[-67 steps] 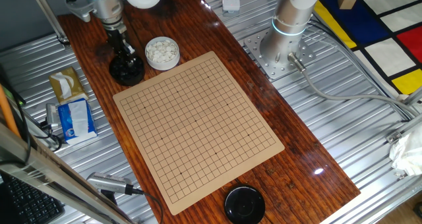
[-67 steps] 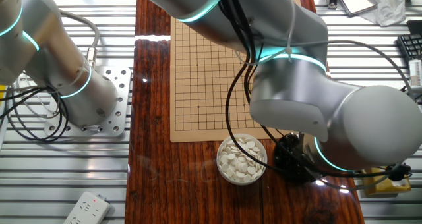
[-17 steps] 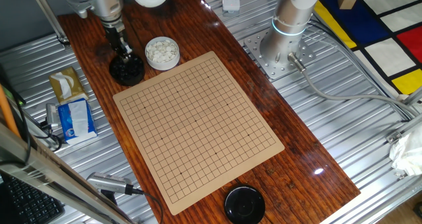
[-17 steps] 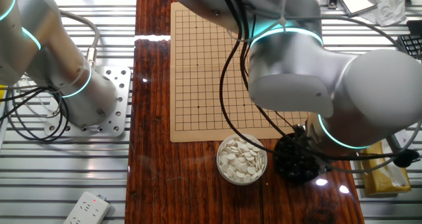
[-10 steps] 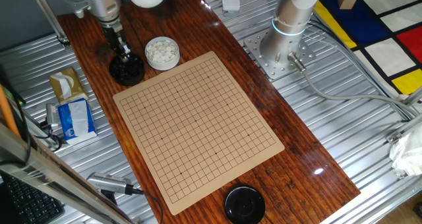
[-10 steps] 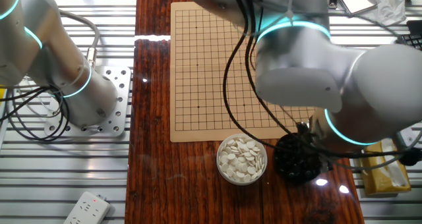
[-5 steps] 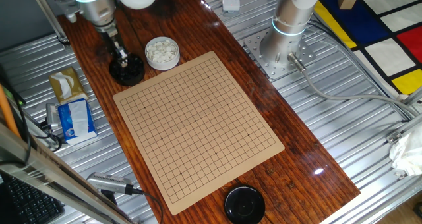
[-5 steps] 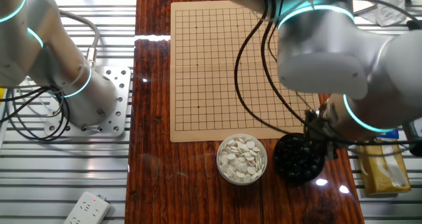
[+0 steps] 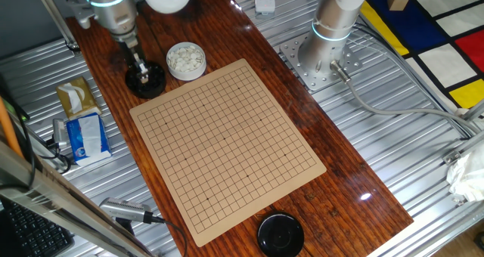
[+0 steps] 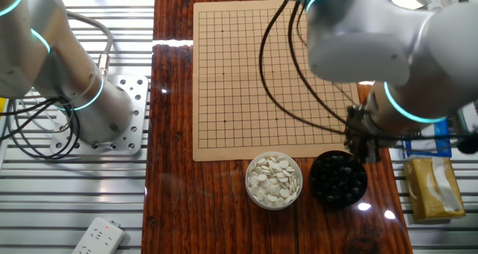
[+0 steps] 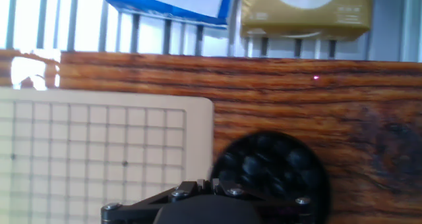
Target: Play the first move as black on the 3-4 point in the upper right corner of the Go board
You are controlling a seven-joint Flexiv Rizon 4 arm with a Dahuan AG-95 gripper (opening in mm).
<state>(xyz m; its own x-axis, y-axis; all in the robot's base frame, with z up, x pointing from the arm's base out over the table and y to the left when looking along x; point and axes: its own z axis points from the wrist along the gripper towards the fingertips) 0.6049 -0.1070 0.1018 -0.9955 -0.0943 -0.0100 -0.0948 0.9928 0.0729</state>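
The Go board (image 9: 227, 143) lies on the wooden table with no stones on its grid; it also shows in the other fixed view (image 10: 269, 75) and the hand view (image 11: 99, 151). The black bowl of black stones (image 9: 145, 82) stands off the board's corner, next to the bowl of white stones (image 9: 186, 60). My gripper (image 9: 141, 66) hangs just above the black bowl (image 10: 337, 178), over its rim nearest the board (image 10: 364, 143). In the hand view the fingers (image 11: 210, 183) stand a narrow gap apart with something dark pinched between them. The 3-4 point bears no mark.
A black bowl lid (image 9: 280, 234) lies off the board's opposite end. A gold tissue pack (image 11: 303, 10) and a blue pack (image 11: 168, 3) lie beside the table past the black bowl. The arm's base plate (image 9: 325, 57) is bolted beside the table.
The gripper has come up out of the black bowl and shifted slightly toward the board-side rim. The big arm links have swung away, uncovering the bowl in the other fixed view.
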